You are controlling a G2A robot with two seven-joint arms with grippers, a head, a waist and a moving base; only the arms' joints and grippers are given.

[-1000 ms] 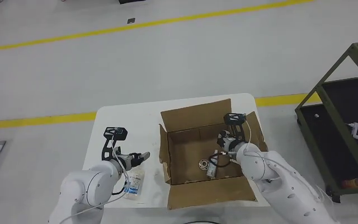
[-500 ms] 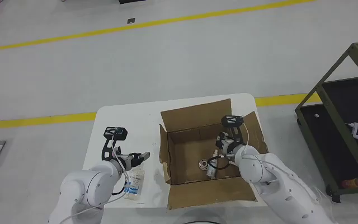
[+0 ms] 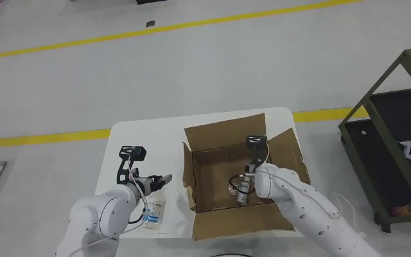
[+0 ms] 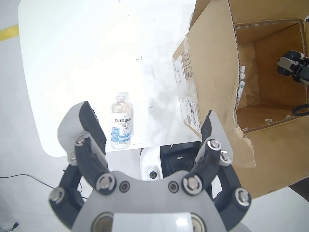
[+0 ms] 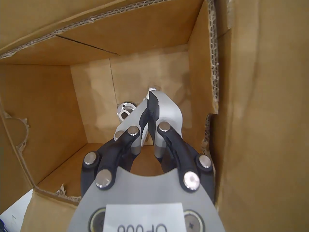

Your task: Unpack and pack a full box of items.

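box (image 3: pixel 212 170) open above (flaps (image 3: pixel 225 132) splayed); walls (image 5: pixel 43 102) crowd the right gripper (image 5: pixel 150 105).

That small silver metal part (image 5: pixel 125 112) in the brown cardboard box (image 5: pixel 36 102) is mostly hidden behind the right gripper (image 5: pixel 149 97) - can't identify it.

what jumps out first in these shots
The open cardboard box on the table draws the eye, with the right gripper shut inside it, near a metal part on the box floor. Beside the box a clear bottle lies on the table, close to the open left gripper.
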